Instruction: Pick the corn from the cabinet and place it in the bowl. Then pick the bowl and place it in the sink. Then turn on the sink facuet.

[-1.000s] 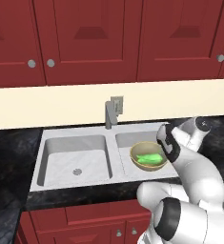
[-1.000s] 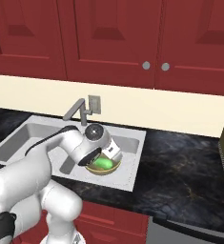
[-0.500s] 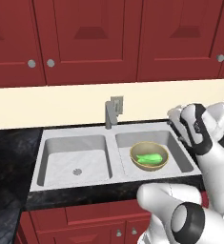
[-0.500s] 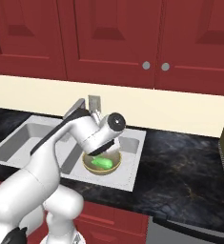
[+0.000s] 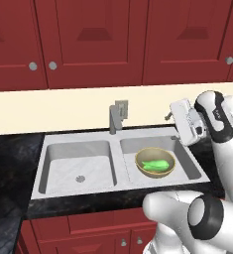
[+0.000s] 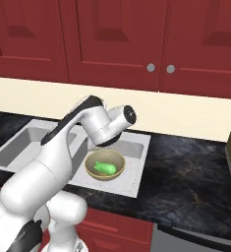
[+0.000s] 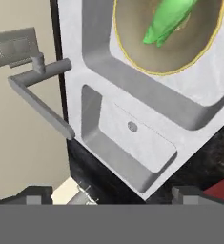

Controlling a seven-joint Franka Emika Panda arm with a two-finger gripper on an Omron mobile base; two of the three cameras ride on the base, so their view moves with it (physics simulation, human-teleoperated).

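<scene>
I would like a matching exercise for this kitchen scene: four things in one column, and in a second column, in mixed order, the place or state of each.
Things:
1. corn
2. bowl
3. sink faucet
4. gripper

Places or states:
A. stands at the back rim of the sink, between the two basins
B. lies inside the bowl
C. open, raised above the sink, holding nothing
D. sits in the sink basin nearer the arm

Pairs: 1-B, 2-D, 3-A, 4-C
</scene>
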